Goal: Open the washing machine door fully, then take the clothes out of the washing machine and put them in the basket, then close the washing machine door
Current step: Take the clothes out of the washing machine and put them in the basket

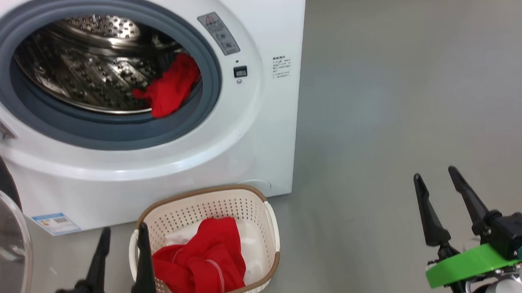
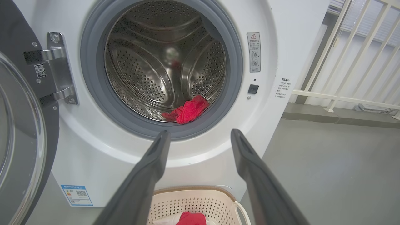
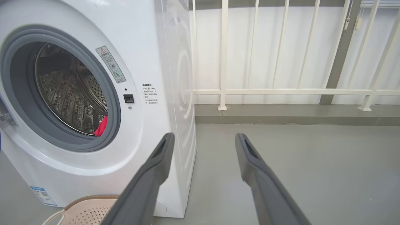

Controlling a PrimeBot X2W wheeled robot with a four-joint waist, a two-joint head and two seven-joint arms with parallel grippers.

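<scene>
In the head view, the door was seen swung open at the left of the washing machine. A red garment lay in the basket, and a second red piece lay at the drum's front lip. The left gripper, beside the basket, and the right gripper, well apart from it, were spread wide and empty.

In the left wrist view, the fingers were aimed toward the red piece.

In the right wrist view, nothing was gripped.

Opening was judged done and unloading partly done. One piece and the closing were left.
</scene>
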